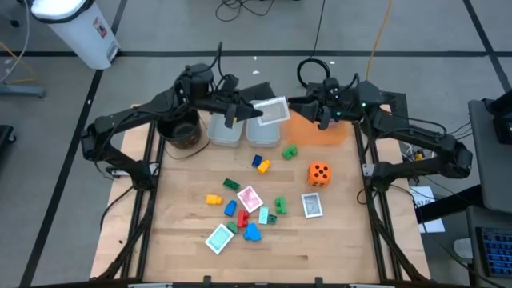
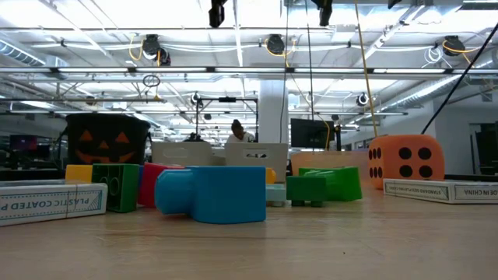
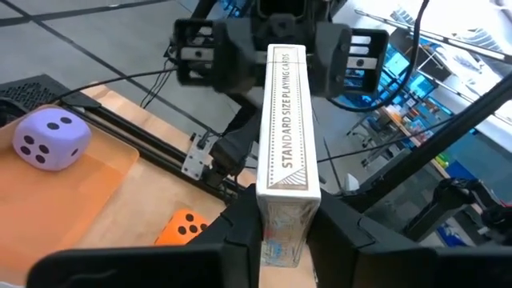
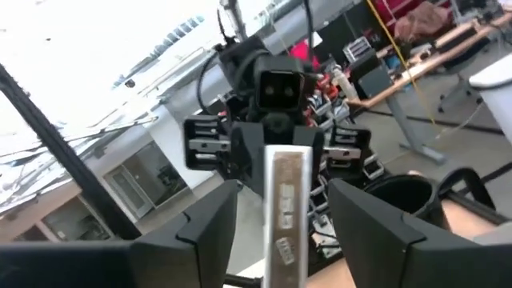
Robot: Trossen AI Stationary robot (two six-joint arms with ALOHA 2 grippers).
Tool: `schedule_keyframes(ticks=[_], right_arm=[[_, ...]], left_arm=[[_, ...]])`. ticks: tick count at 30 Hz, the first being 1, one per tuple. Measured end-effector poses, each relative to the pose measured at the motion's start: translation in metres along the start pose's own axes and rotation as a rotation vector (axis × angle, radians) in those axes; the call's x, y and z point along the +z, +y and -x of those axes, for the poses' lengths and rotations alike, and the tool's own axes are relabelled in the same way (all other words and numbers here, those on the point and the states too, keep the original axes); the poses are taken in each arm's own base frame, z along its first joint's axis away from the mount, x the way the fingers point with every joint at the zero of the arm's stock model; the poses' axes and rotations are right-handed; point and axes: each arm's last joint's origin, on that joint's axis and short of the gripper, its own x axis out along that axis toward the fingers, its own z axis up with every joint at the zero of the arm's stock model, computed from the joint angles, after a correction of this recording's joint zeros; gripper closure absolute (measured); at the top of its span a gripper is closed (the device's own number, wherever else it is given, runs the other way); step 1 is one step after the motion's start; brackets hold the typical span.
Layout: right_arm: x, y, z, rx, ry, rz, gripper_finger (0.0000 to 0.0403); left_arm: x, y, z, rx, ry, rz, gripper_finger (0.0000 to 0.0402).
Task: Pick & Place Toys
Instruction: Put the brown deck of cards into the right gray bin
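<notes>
Left gripper (image 3: 284, 228) clenched on one end of card box (image 3: 284, 136), held in air above clear bins (image 1: 226, 132). Right gripper (image 4: 280, 220) facing it, fingers (image 4: 210, 216) spread either side of box's far end, not pinching. Judgement: box light, stiff, glossy, likely slippery; narrow edges poor purchase, so grip across broad flat faces. Orange die (image 1: 319, 173) on table, well clear of bins.

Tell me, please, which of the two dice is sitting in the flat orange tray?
The purple die, showing pale purple faces with dark pips, sits in the orange tray. The orange die stands outside it on the bare wooden table.
</notes>
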Motion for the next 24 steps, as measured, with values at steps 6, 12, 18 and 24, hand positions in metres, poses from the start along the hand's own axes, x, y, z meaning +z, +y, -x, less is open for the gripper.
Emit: schedule_keyframes(ticks=[6, 12, 18, 24], right_arm=[[0.018, 0.000, 0.019, -0.025, -0.062, 0.045, 0.0209], [0.028, 0.000, 0.041, -0.105, -0.081, 0.049, 0.0213], [0.022, -0.002, 0.049, -0.176, -0.007, -0.004, 0.0211], [0.010, -0.005, 0.049, -0.225, 0.100, -0.032, 0.0215]], left_arm=[[0.002, 0.006, 0.003, 0.020, -0.005, 0.009, 0.0325], [0.002, 0.023, 0.013, 0.107, 0.038, 0.051, 0.0327], [-0.003, 0.050, 0.016, 0.198, 0.106, 0.074, 0.0328], [-0.010, 0.083, 0.012, 0.217, 0.197, 0.142, 0.0328]])
